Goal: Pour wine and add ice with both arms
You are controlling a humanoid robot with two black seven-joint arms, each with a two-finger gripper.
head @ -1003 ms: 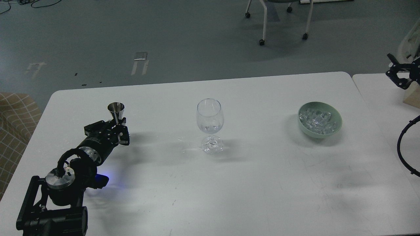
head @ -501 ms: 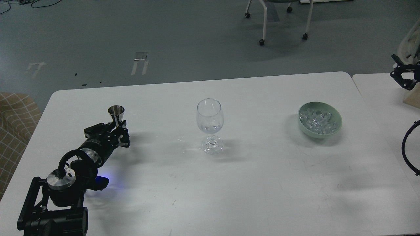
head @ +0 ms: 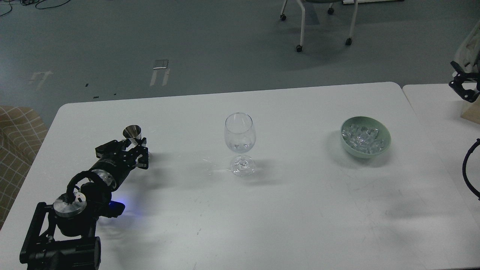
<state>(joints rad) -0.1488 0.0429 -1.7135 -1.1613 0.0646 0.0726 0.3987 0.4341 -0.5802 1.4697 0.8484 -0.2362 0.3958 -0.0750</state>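
The white surface fills the lower part of the frame. At lower left, the left claw is closed on the stem of a small metal cup — lower than a second ago, the cup now tilted slightly. The right claw has drawn back toward the right edge; I cannot tell how far open it is. The green bowl, right of centre, holds the ice. The wine glass at centre holds a little wine. No writing is legible.
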